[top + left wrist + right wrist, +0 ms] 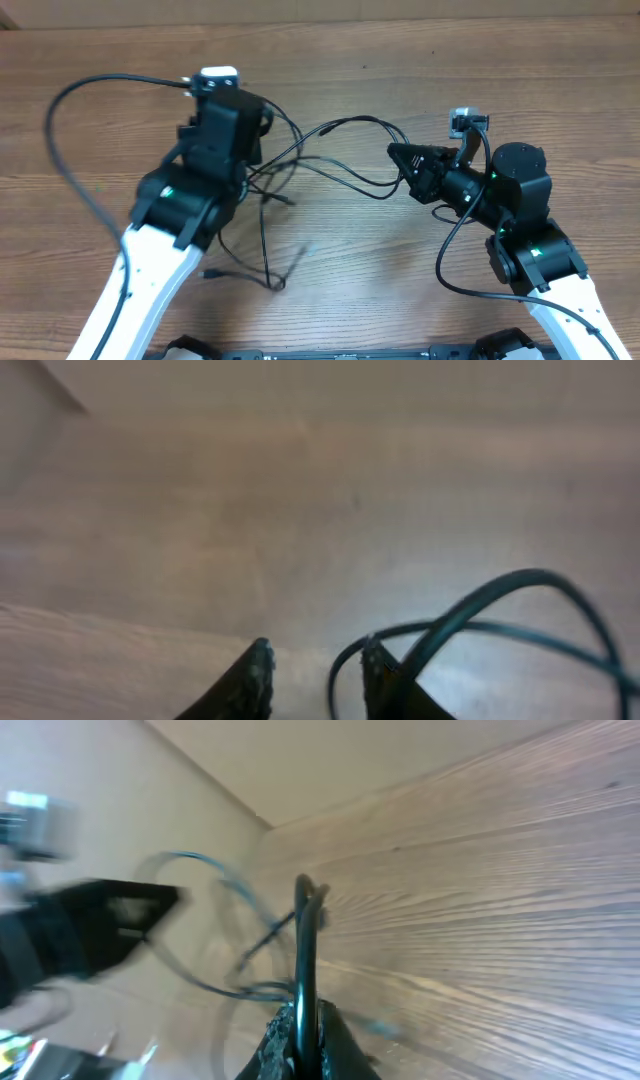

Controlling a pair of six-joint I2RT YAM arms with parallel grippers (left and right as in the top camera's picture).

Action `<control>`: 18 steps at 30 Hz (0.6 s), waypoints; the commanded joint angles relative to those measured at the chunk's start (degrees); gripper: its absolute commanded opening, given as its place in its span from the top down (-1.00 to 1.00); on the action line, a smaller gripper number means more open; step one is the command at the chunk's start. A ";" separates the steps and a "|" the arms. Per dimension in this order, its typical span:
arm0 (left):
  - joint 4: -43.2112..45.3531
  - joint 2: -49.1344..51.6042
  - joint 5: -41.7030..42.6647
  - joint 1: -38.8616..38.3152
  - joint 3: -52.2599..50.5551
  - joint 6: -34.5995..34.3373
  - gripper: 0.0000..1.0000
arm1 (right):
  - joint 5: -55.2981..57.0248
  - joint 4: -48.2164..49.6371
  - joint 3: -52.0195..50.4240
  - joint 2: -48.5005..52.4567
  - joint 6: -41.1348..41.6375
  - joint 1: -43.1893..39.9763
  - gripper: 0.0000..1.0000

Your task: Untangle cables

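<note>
Sprawling cables [355, 121], left arm [190, 190] overhanging, wooden table [400, 300]

Brown wood-grain table [400, 300] (grain running side to side), pale strip [300, 8] along its far edge

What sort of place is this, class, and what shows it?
Probably a robotics lab bench: a left arm and right arm work over a wooden table, with thin black cables tangled between them.

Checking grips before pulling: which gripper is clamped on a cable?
The right gripper, shut on a black cable that stands up out of it; the left gripper shows an empty gap between its fingers.
</note>
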 commanded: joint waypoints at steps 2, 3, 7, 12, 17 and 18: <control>1.14 -5.73 -7.61 0.13 5.55 0.02 0.47 | 7.87 -1.86 1.90 -0.31 -1.70 -0.22 0.93; 1.36 -6.43 -7.78 0.13 6.32 0.04 0.50 | 9.27 -2.45 1.90 -0.31 -1.70 -0.22 0.93; 1.60 -8.31 -7.80 0.13 9.11 0.04 0.63 | 14.78 -4.72 1.90 -0.31 -1.73 -0.22 0.93; 1.55 -9.38 -9.94 0.13 11.78 0.39 0.80 | 23.04 -8.79 1.90 -0.31 -1.68 -0.22 0.92; 1.55 -9.77 -13.27 0.13 12.66 1.33 0.81 | 32.63 -14.08 1.90 -0.31 -1.68 -0.22 0.93; 1.55 -9.79 -13.79 0.13 12.66 1.33 0.75 | 34.75 -15.26 1.90 -0.31 -1.68 -0.22 0.93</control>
